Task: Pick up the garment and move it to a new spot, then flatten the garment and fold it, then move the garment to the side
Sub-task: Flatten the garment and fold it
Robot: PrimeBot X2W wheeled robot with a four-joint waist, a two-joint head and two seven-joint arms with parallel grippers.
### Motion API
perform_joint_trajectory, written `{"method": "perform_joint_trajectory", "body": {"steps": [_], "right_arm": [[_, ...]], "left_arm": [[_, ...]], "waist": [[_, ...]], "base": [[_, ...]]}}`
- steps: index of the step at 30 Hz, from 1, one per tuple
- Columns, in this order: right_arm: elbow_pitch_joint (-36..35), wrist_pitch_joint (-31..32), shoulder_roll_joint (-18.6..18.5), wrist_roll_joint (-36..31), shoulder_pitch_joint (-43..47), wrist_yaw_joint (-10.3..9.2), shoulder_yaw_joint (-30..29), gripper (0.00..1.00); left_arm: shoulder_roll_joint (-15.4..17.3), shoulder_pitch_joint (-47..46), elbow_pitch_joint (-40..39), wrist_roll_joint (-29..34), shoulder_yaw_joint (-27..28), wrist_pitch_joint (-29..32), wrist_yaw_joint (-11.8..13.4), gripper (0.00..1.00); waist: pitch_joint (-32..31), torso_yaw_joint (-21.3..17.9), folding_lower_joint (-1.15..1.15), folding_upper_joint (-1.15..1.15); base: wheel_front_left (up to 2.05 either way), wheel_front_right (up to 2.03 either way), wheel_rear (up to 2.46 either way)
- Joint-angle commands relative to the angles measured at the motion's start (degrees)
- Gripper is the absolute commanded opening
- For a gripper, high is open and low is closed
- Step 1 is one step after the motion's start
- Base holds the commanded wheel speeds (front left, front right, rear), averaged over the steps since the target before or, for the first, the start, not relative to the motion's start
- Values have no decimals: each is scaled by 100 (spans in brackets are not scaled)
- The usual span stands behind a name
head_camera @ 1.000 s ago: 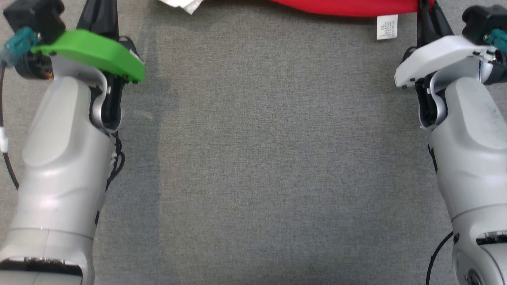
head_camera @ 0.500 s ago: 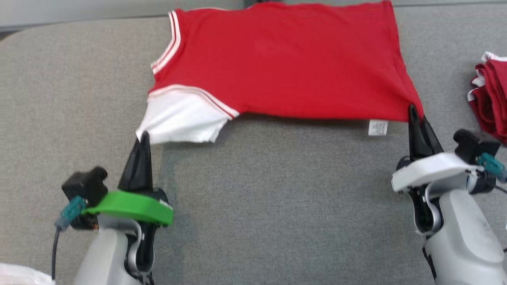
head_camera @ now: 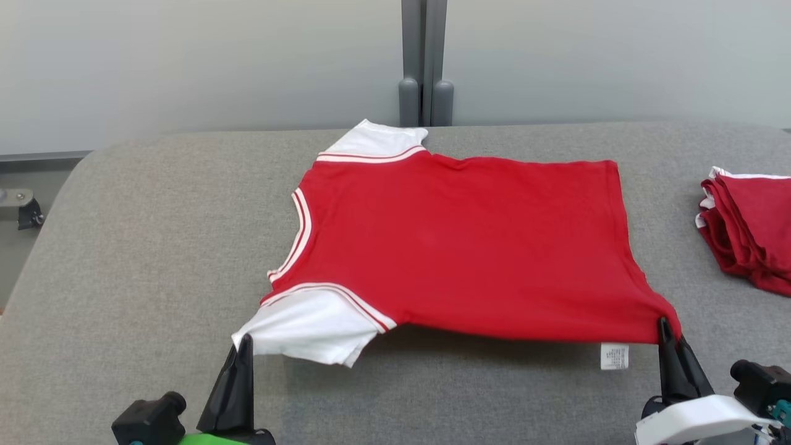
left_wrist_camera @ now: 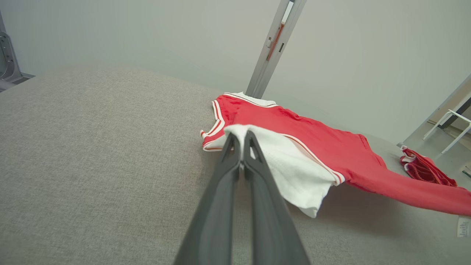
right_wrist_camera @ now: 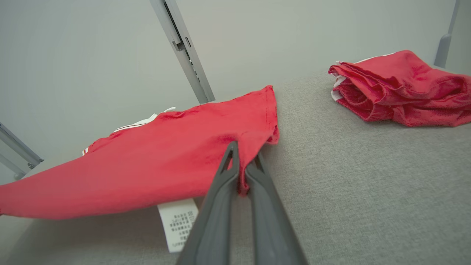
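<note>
We held the red garment (head_camera: 469, 247) by its near edge above the grey fabric-covered table (head_camera: 142, 247). Our left gripper (head_camera: 245, 339) was pinched shut on the tip of the near white sleeve (head_camera: 309, 327), and our right gripper (head_camera: 665, 324) was pinched shut on the red corner of the hem. The near edge hung lifted off the table and cast a shadow beneath it, while the far part of the garment lay flat on the surface. Its far white sleeve (head_camera: 374, 141) lay close to a grey post (head_camera: 425, 62). A white care label (head_camera: 614, 356) dangled from the hem just beside the right gripper. In both wrist views the cloth sat clamped between the dark fingers, with nothing but fabric between their tips. A pile of folded red garments (head_camera: 748, 222) lay on the table to our right, well apart from the spread one. A pale wall (head_camera: 185, 62) stood behind.
</note>
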Motion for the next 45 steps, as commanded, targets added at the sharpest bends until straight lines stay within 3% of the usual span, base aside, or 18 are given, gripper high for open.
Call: {"method": "perform_joint_trajectory", "body": {"steps": [1,8,27,36,45], "right_arm": [[-117,77,14,32,183,-10,-47,0],[-18,253,77,19,383,-10,-178,0],[1022,68,107,75,-112,-10,71,0],[1249,53,114,357,-663,-10,211,0],[1766,27,95,277,-1825,-10,327,0]], "left_arm": [[41,187,-146,3,3,64,80,0],[-6,484,-133,-77,-108,222,178,0],[-186,-98,932,-168,-281,42,-67,0],[-413,-1403,1813,-131,-240,-212,-289,0],[-592,-3047,3063,-93,19,-563,-440,0]], "waist": [[-180,103,1,0],[-151,62,1,0],[-38,13,1,0],[364,-182,1,0],[1151,-525,1,0]], "base": [[0,0,0],[0,0,0],[0,0,0],[0,0,0],[0,0,0]]}}
